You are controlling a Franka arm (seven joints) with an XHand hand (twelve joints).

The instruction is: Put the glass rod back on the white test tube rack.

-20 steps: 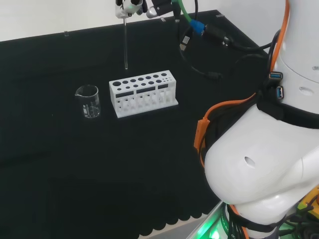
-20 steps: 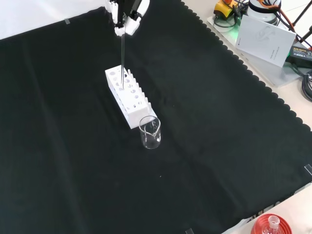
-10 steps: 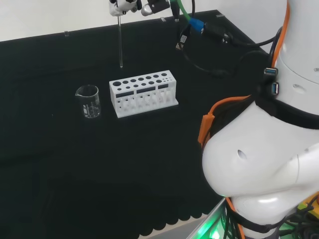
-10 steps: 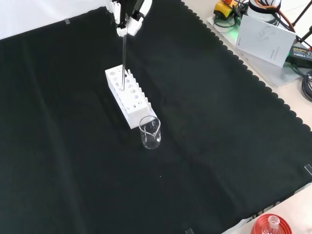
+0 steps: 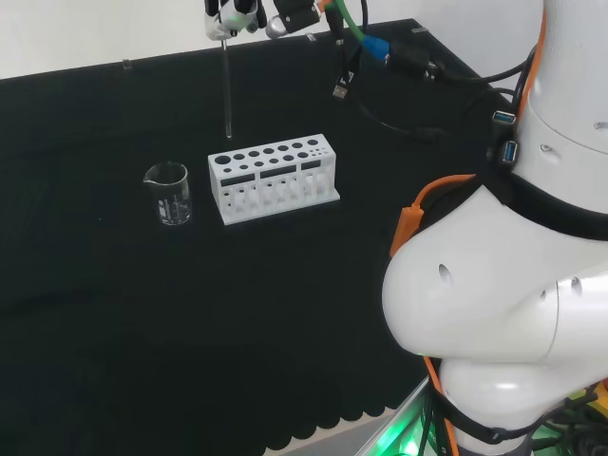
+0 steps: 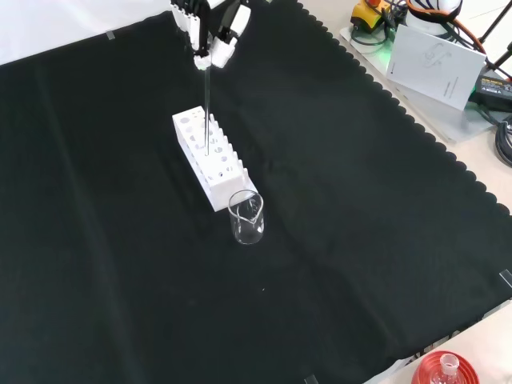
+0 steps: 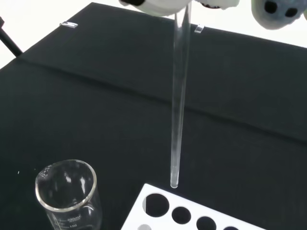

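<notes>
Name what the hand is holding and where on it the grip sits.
The hand holds the glass rod by its top end; the rod hangs upright.

- Light is bright and even — the black cloth soaks it up, and hardly any shadow shows on it.
- Below the hand, the white test tube rack reads crisp and nearly overexposed.
- The glass rod carries pale highlights down its length.
- In the wrist view the hand is a blurred white mass, while the beaker is sharp.
</notes>
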